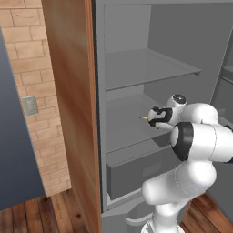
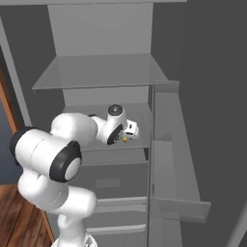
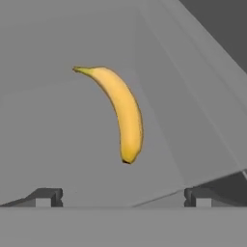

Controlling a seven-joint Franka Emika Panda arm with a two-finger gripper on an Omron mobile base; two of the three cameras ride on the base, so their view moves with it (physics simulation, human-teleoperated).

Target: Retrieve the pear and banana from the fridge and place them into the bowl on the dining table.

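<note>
Open fridge [image 1: 136, 68], banana [image 3: 120, 111] lying on grey shelf [image 3: 58, 144], claw [image 3: 123, 198] spread apart above it, holding nothing

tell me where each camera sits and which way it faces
left base view: behind the arm on its left, looking into the open fridge; the arm rises lower right, and the banana tip peeks past the hand.
right base view: behind on its right, same fridge, arm lower left, open door at right.
hand view: on the hand, looking along the open gripper at the banana on a shelf.
shared: both base views show the fridge shelves and the arm.
</note>
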